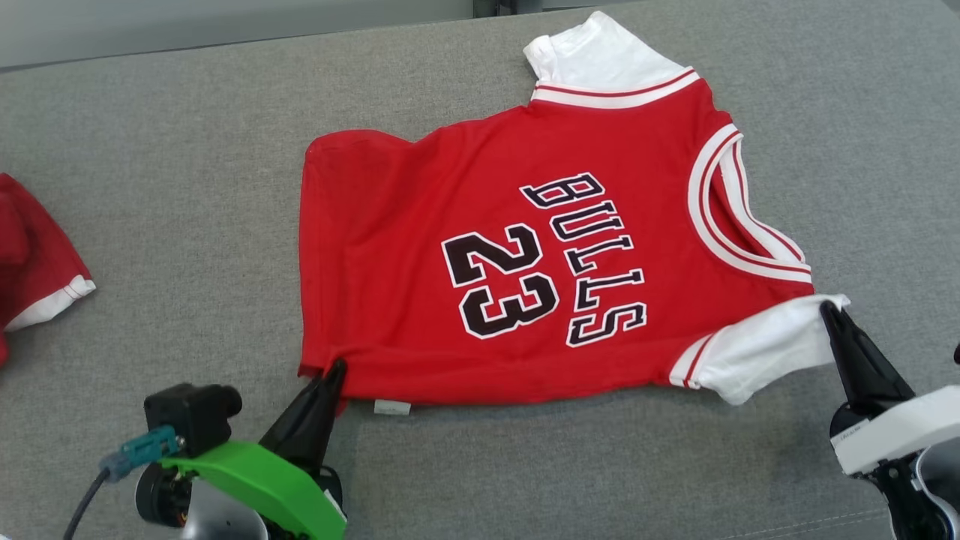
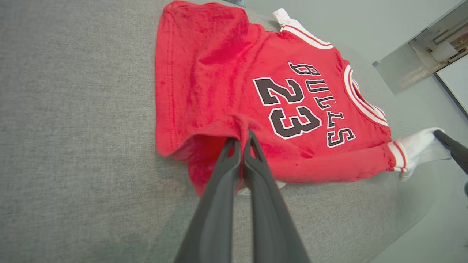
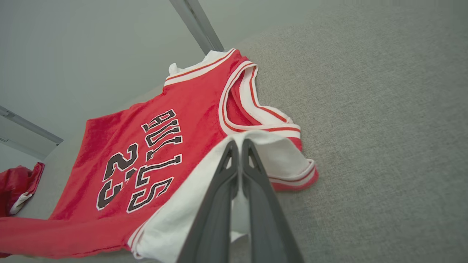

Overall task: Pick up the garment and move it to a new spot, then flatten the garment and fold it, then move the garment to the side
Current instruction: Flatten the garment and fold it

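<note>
Nearest to me, at the lower left of the head view, the left tool (image 1: 335, 373) has its two dark fingers pinched together on the near hem corner of the shirt (image 1: 465, 225). Its wrist view confirms the grip: the red cloth is gathered into a small raised ridge at the fingertips, and the edge beside it is lifted off the tabletop (image 1: 187, 187). A small white tag (image 1: 392, 407) pokes out from under the hem just beside that tool.

At the lower right, the right tool (image 1: 829, 307) is likewise closed, clamped on the edge of the near white sleeve (image 1: 757, 349). From its wrist, I see the sleeve drawn up to the fingertips.

Between the two tools the shirt lies spread, printed side up, in the middle of the grey cloth-covered tabletop, hem to the left and neckline (image 1: 739, 217) to the right. The black lettering BULLS and the number 23 read sideways. Light wrinkling shows toward the hem end.

Well apart, at the left edge, a second red garment (image 1: 37, 255) with white trim lies bunched. Farthest back, the other white sleeve (image 1: 600, 56) lies near the tabletop's rear edge.
</note>
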Robot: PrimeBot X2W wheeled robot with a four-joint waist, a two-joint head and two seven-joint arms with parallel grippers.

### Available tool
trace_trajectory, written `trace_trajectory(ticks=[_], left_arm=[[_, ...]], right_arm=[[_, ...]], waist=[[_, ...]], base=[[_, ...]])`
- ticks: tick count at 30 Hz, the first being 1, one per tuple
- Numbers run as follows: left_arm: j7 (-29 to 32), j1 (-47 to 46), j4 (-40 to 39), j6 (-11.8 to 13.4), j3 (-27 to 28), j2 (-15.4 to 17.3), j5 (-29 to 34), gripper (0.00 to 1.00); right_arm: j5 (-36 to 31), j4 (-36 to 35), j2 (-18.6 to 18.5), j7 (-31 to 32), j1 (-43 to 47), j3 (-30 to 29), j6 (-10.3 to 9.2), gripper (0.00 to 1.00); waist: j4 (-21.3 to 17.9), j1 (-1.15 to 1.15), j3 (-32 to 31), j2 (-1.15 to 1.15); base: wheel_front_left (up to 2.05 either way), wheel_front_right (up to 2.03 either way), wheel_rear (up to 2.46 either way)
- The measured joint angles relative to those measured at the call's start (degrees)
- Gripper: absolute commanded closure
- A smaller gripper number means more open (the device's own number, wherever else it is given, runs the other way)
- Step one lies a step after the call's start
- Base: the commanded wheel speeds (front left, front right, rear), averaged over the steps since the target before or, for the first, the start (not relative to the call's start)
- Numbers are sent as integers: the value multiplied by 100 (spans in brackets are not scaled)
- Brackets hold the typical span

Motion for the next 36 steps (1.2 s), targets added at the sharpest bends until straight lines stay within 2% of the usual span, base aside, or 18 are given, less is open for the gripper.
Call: trace_trajectory(ticks=[7, 14, 21, 22, 23, 25, 31, 36], left_arm=[[344, -671, 87, -37, 125, -19, -148, 100], [691, -1421, 737, -105, 96, -111, -201, 100], [866, -1993, 1497, -260, -84, -209, -81, 100], [867, -2040, 1586, -264, -87, -215, -70, 100], [859, -2065, 1646, -266, -80, -226, -70, 65], [847, -2069, 1697, -326, -102, -241, -81, 0], [568, -1711, 1435, -261, 133, -45, -100, 0], [532, -967, 730, -29, 291, 197, -304, 0]], right_arm=[[-324, 131, 2, 444, -937, -18, 0, 100], [-666, 695, -57, 688, -1773, 91, 0, 100], [-894, 1311, -43, 613, -2368, 380, 0, 100], [-900, 1372, -34, 550, -2430, 441, 0, 72], [-903, 1401, -38, 483, -2465, 509, 0, 0], [-894, 1480, -54, 397, -2505, 559, 0, 0], [-929, 1260, -480, 81, -2223, 700, 0, 0], [-1073, 812, -1029, 416, -1485, 671, 0, 0]], waist=[[43, 0, 225, 0], [167, 0, 466, 0], [239, 1, 685, 0], [240, 0, 707, 0], [237, 1, 722, 0], [217, 1, 731, 0], [139, 1, 637, 0], [52, 1, 454, 0]], base=[[0, 0, 0], [0, 0, 0], [0, 0, 0], [0, 0, 0], [0, 0, 0], [0, 0, 0], [0, 0, 0], [0, 0, 0]])
